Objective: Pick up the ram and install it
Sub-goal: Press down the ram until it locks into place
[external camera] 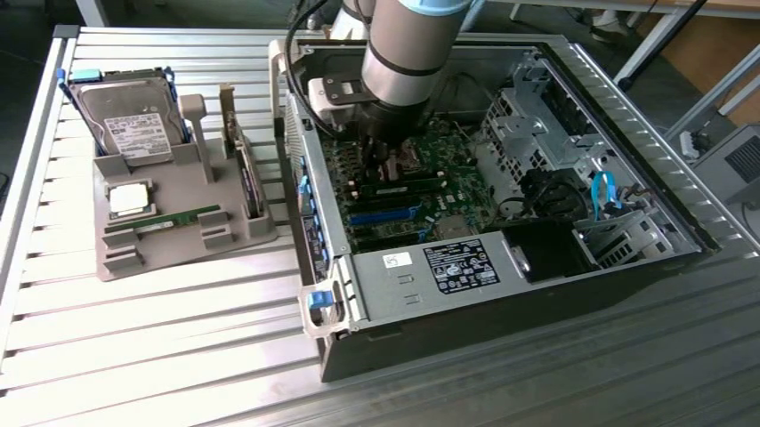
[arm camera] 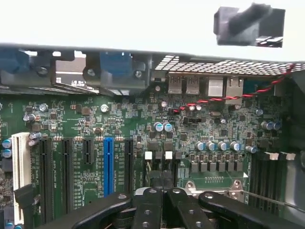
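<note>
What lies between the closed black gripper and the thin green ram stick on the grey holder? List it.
Exterior view: between gripper and ram stick stand the grey holder's upright card and the computer case's silver metal wall.

Tool (arm camera: 162, 198) tips cut off at frame edge, arm (external camera: 404, 62) hiding motherboard (external camera: 440, 191) centre

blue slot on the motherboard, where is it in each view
Exterior view: the blue slot lies inside the open computer case, just camera-side of the arm.
Wrist view: the blue slot stands between black slots.
Shared landmark: the green motherboard.
</note>
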{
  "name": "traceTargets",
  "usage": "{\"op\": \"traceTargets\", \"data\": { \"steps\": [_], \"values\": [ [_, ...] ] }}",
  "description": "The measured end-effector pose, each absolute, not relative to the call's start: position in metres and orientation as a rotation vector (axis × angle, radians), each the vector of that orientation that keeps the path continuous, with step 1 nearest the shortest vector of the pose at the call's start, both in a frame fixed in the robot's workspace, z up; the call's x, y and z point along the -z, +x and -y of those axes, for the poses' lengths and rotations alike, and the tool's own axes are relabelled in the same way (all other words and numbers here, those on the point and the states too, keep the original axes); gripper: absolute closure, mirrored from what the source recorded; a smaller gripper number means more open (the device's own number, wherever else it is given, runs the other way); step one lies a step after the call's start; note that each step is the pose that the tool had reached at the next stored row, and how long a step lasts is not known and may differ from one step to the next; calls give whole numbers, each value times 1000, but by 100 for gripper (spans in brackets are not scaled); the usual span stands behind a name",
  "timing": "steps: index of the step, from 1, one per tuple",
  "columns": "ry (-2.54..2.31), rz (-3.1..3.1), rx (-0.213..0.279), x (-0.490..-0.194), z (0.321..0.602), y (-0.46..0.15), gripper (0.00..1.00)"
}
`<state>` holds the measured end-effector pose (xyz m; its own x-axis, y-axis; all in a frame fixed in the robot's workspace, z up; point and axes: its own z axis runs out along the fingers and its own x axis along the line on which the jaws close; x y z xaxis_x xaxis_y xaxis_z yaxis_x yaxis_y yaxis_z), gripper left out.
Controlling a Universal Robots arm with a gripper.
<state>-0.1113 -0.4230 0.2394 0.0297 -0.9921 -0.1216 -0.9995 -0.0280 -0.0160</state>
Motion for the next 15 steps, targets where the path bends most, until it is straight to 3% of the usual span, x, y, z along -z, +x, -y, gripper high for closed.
{"op": "traceTargets", "data": {
  "steps": [15],
  "values": [
    [-2181, -2119, -115, -233, 432, -111, 91]
  ]
}}
